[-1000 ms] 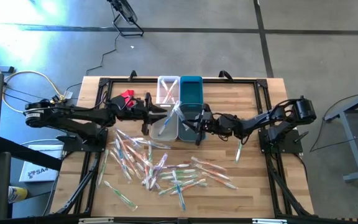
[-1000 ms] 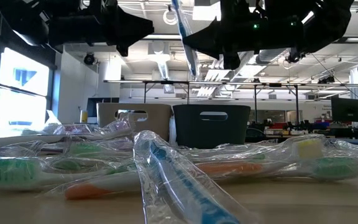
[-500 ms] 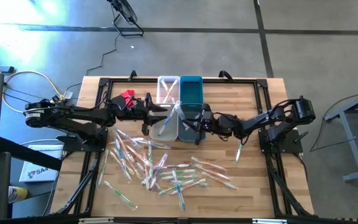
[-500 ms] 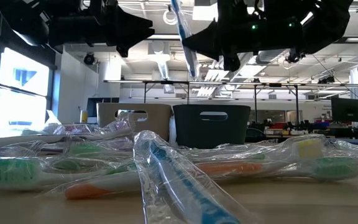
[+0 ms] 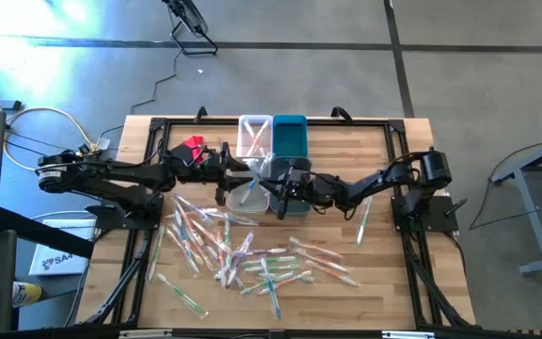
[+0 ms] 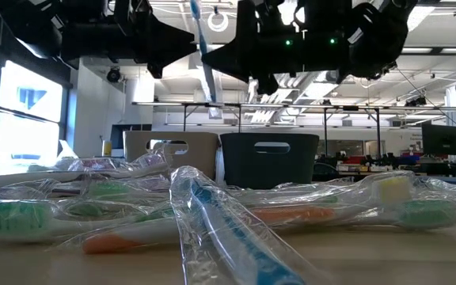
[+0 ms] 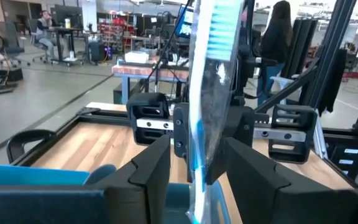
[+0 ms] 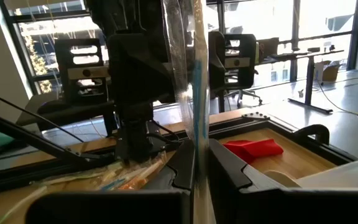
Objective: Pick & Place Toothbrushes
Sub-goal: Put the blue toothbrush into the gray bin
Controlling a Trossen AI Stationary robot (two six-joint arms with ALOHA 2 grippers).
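Blue wrapped toothbrush (image 7: 207,93) held upright over the bins (image 5: 271,165), right pincer (image 8: 194,168) clamped on its lower handle, left pincer (image 7: 194,177) spread wide either side; likely light, stiff, slippery film, so grip mid-handle; other toothbrushes (image 5: 243,250) strewn on surface (image 5: 384,282)

I see a light wooden slatted table (image 5: 384,282) with a black metal frame (image 5: 395,155) on top. Loose pile of wrapped toothbrushes (image 5: 243,254) with pink, orange, green, blue handles lies across its near half; one more wrapped toothbrush (image 5: 362,226) lies apart toward the right. White rectangular bin (image 5: 251,132) and teal rectangular bin (image 5: 290,134) sit side by side, touching, at the far edge. Crumpled red cloth (image 5: 192,145) lies left of the bins.
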